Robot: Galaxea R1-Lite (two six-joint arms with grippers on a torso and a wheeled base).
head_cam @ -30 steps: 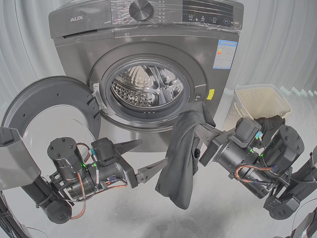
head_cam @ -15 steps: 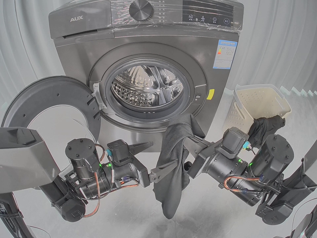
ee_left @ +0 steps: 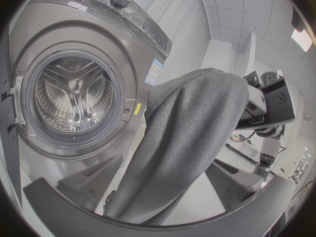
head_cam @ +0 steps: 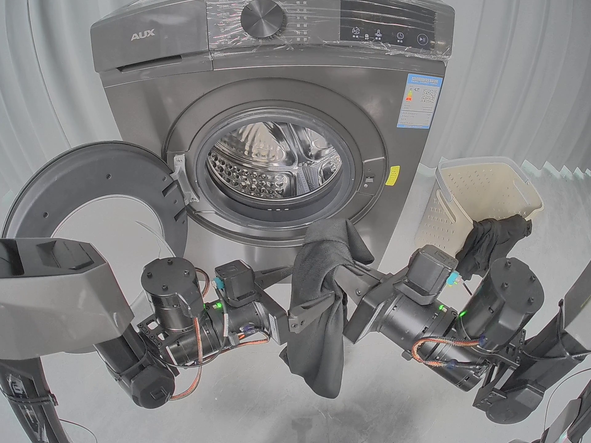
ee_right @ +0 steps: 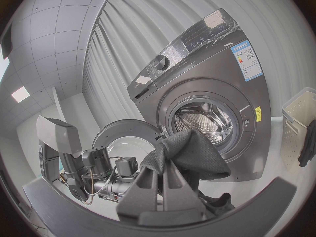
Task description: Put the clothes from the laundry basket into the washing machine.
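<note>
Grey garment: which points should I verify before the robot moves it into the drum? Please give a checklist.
1. Washing machine door swung open: ok.
2. Drum empty, opening clear: ok.
3. Right gripper shut on grey garment: ok.
4. Left gripper holding the hanging part: not ok, open, fingers either side of the cloth.
5. Laundry basket bottom emptied: cannot tell; a black garment hangs over its rim.

Cloth garment [head_cam: 323, 315] in right gripper [ee_right: 163, 168]: dark, matt, rough knit. Past gripper, drum [head_cam: 274, 155]: glossy perforated steel. Right of it, basket [head_cam: 492, 186]: cream matt plastic. Shiny film over panel [head_cam: 320, 23].
</note>
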